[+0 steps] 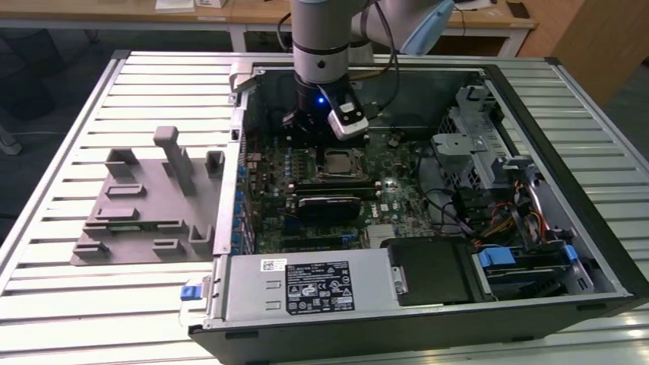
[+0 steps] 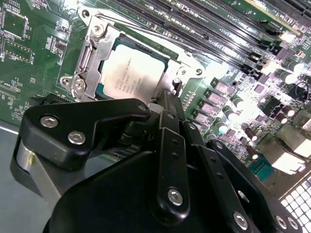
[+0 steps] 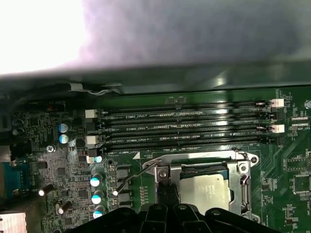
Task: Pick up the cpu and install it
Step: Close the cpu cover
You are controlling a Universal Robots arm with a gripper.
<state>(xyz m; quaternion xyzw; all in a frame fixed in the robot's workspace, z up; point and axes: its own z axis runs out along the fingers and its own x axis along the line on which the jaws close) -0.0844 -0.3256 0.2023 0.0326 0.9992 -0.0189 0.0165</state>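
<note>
The cpu [image 2: 130,76], a small square chip with a silver-grey top, lies flat in its socket on the green motherboard [image 1: 396,179]; it is also in the exterior view [image 1: 340,162] and the first wrist view [image 3: 204,189]. My gripper [image 2: 167,94] hangs just over the socket's edge, beside the chip rather than above its middle. Its black fingertips look shut together with nothing between them, close to the socket's raised wire lever [image 3: 138,171]. In the exterior view the gripper [image 1: 312,131] sits low inside the open computer case.
Empty memory slots [image 3: 184,126] run alongside the socket. A black block [image 1: 330,204] lies in front of the socket, a power supply [image 1: 304,285] at the case front, and a drive cage [image 1: 466,152] with cables at the exterior view's right. Grey fixture blocks [image 1: 152,205] stand on the slatted table.
</note>
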